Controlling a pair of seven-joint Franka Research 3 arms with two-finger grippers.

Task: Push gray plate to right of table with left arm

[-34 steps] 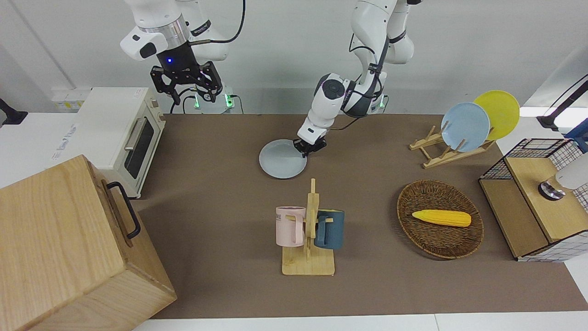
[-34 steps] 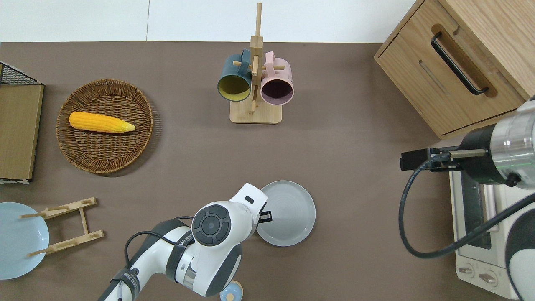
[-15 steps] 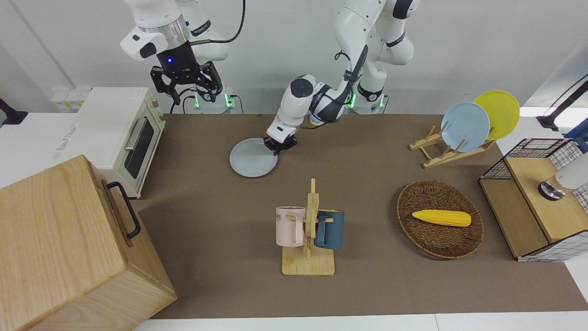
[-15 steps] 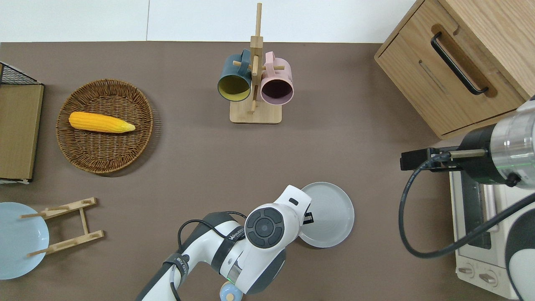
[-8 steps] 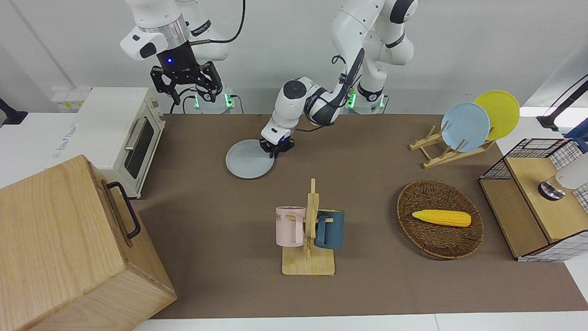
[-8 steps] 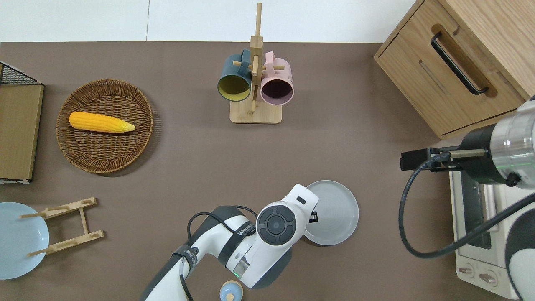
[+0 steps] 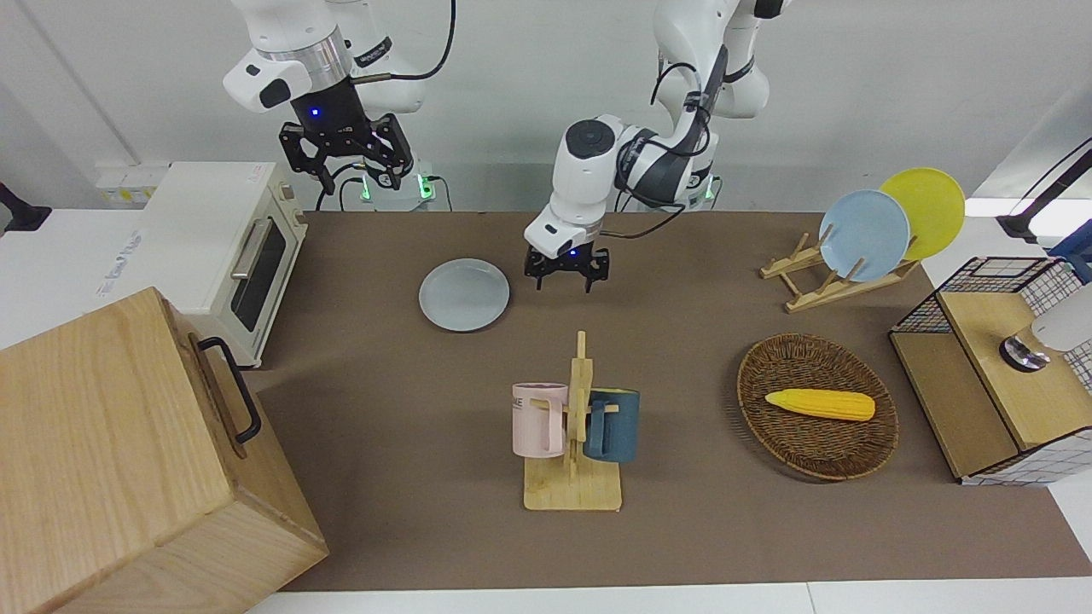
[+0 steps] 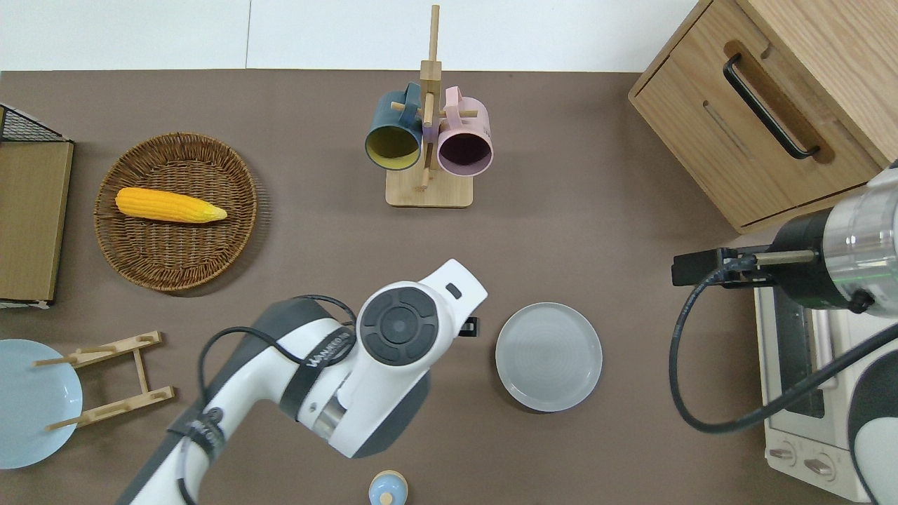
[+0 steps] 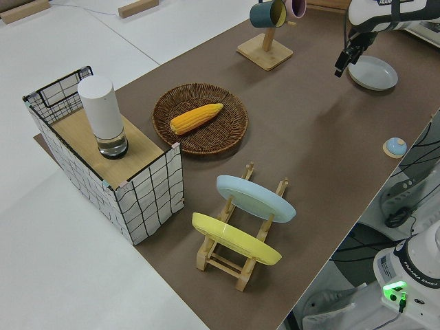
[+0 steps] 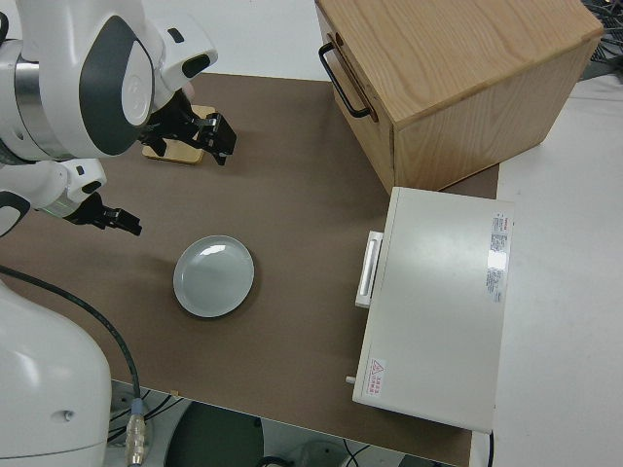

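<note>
Gray plate (image 8: 548,356) flat on table (image 8: 603,231), nearer robots' edge, toward right arm's end, short of toaster oven (image 8: 800,393). My left gripper (image 7: 565,275) hovers beside it, apart, fingers spread. Right arm parked. Plate looks rigid, light, slippery, breakable: I push low on rim, no pinch.

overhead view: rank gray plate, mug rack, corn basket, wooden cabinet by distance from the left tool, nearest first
From the left tool:
1. gray plate, beside it, toward the right arm's end of the table.
2. mug rack, farther from the robots.
3. corn basket, toward the left arm's end.
4. wooden cabinet, at the right arm's end, farthest.
</note>
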